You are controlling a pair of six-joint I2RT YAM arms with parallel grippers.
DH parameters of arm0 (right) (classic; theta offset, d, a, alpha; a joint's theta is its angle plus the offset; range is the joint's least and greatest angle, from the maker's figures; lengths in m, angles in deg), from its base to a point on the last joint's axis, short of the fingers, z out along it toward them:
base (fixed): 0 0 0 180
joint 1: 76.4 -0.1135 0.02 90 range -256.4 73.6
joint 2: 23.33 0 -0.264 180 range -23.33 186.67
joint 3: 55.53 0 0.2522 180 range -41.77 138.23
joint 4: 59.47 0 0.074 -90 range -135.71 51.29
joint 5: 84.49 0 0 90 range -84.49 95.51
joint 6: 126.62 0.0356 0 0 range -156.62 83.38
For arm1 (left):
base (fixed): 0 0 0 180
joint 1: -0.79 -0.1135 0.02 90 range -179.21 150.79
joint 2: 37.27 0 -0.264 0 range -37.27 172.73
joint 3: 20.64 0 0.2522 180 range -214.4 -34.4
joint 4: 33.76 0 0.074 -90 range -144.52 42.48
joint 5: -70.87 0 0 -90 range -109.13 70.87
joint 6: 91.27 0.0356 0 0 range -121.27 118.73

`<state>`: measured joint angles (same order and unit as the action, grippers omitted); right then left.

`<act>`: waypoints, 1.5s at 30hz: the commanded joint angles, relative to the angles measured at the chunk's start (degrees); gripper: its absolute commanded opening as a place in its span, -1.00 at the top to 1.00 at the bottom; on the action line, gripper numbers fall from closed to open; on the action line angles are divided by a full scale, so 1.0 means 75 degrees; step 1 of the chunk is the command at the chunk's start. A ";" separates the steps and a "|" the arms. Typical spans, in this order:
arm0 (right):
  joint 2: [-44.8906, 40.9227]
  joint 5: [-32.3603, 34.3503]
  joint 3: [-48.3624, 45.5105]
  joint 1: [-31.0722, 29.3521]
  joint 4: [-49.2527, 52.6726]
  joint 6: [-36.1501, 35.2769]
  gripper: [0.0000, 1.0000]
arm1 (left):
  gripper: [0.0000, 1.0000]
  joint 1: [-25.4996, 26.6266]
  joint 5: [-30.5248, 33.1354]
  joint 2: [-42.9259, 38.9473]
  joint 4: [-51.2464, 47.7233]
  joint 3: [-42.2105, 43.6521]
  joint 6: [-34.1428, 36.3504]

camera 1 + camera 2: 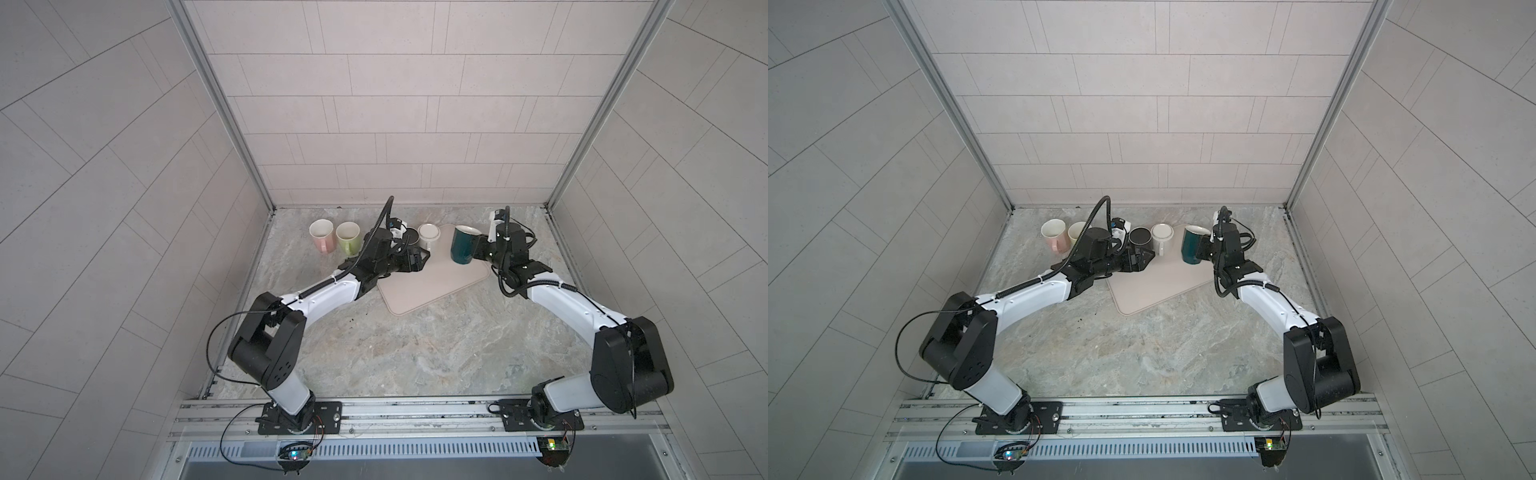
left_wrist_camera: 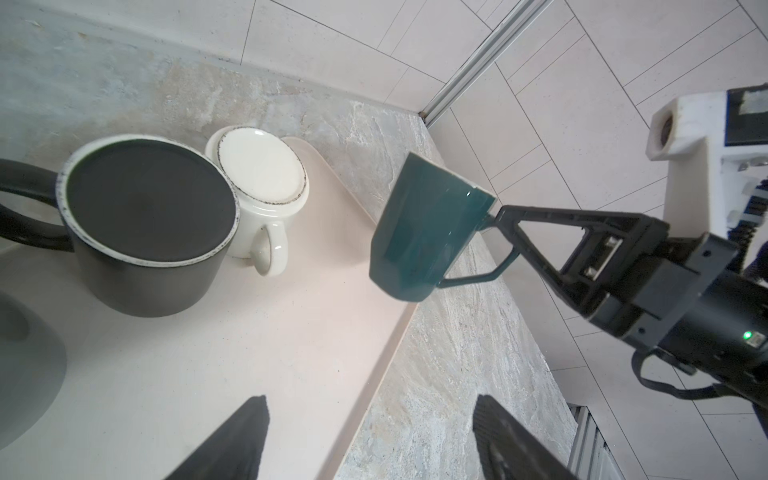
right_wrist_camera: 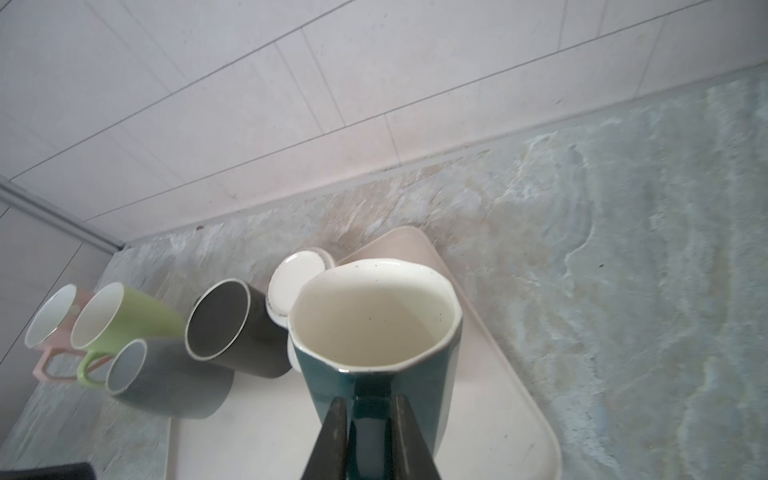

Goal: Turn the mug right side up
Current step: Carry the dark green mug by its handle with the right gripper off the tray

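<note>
The dark teal mug (image 1: 462, 246) (image 1: 1192, 246) has a cream inside and stands mouth up, slightly tilted. It hangs by the right edge of the beige mat (image 1: 432, 286). My right gripper (image 3: 368, 401) is shut on the mug's handle; in the left wrist view the mug (image 2: 428, 224) hangs from that gripper (image 2: 496, 216). My left gripper (image 2: 370, 403) (image 1: 420, 261) is open and holds nothing. It sits low over the mat's left part, beside the black mug.
A black mug (image 2: 149, 208) stands mouth up and a white mug (image 2: 262, 178) bottom up at the mat's back edge. Pink (image 1: 322, 235) and green (image 1: 348, 237) mugs stand mouth up at the back left. A grey mug (image 3: 129, 368) is near them.
</note>
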<state>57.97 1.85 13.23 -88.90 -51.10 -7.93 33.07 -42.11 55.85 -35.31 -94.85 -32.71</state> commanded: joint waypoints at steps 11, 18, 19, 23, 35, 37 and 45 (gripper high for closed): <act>0.0396 0.1717 -0.0381 0.0708 -0.2677 -0.2224 1.00 | -0.67 0.0012 0.0729 -0.1233 0.0227 0.1358 0.0091; 0.1271 0.2395 -0.0787 0.0708 -0.3889 -0.2882 1.00 | -0.67 0.0017 0.1029 -0.1649 0.0599 0.1727 0.0227; 0.1365 0.2435 -0.0828 0.0707 -0.4033 -0.2873 1.00 | -0.67 0.0010 0.1020 -0.1632 0.0577 0.1702 0.0250; 0.1509 0.2593 -0.1202 0.0702 -0.4840 -0.3014 1.00 | -0.68 0.0011 0.1095 -0.1682 0.0471 0.1724 0.0336; 0.2180 0.3250 -0.1903 0.0703 -0.6391 -0.2735 1.00 | -0.71 -0.0002 0.1289 -0.1855 0.0270 0.1649 0.0488; 0.2186 0.3248 -0.1839 0.0704 -0.6224 -0.2752 1.00 | -0.73 -0.0002 0.1276 -0.1895 0.0231 0.1648 0.0444; 0.2085 0.3512 -0.1967 0.0745 -0.6212 -0.2559 0.92 | -0.74 -0.0002 0.1327 -0.2088 0.0222 0.1667 0.0430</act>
<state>74.49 25.81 -1.28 -83.72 -94.57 -27.39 33.09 -32.78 41.84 -34.22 -82.43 -30.11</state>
